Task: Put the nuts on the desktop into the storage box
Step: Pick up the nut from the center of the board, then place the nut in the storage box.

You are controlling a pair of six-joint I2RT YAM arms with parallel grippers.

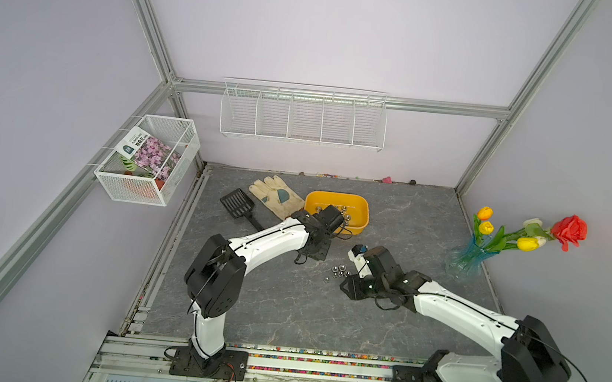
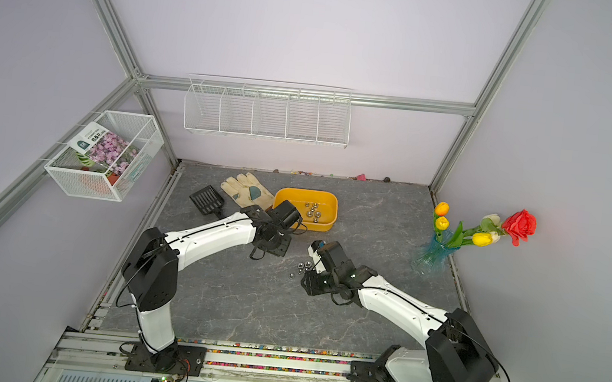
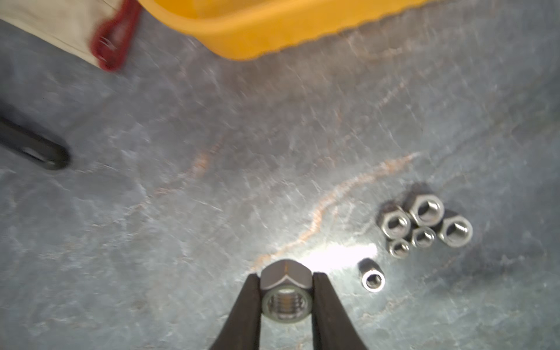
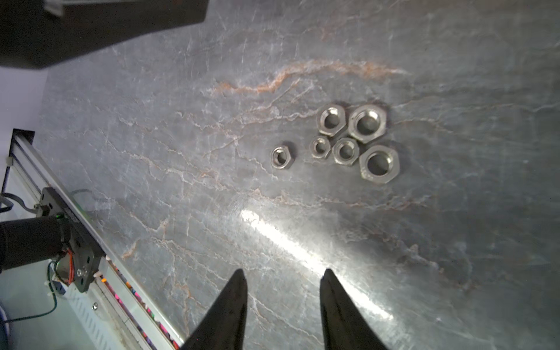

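Note:
My left gripper (image 3: pixel 286 277) is shut on one silver nut (image 3: pixel 285 298), which hangs above the desktop (image 3: pixel 181 197) with its threaded hole facing the camera. The yellow storage box (image 3: pixel 272 30) lies a short way beyond it. In both top views the box (image 1: pixel 356 228) (image 2: pixel 322 225) holds several nuts (image 1: pixel 345 211) and the left wrist (image 1: pixel 326 221) hangs over its near left corner. Several loose nuts (image 1: pixel 338 273) (image 2: pixel 302 269) (image 4: pixel 348 142) (image 3: pixel 424 224) lie clustered between the arms. My right gripper (image 4: pixel 285 271) is open with nothing in it, a short way from the cluster.
A pale work glove (image 1: pixel 276 196) and a black scoop (image 1: pixel 237 202) lie left of the box. A blue vase of flowers (image 1: pixel 467 259) stands at the right edge. On the walls hang a wire basket (image 1: pixel 149 160) and a wire rack (image 1: pixel 302 116). Coloured beads (image 1: pixel 318 356) line the front rail.

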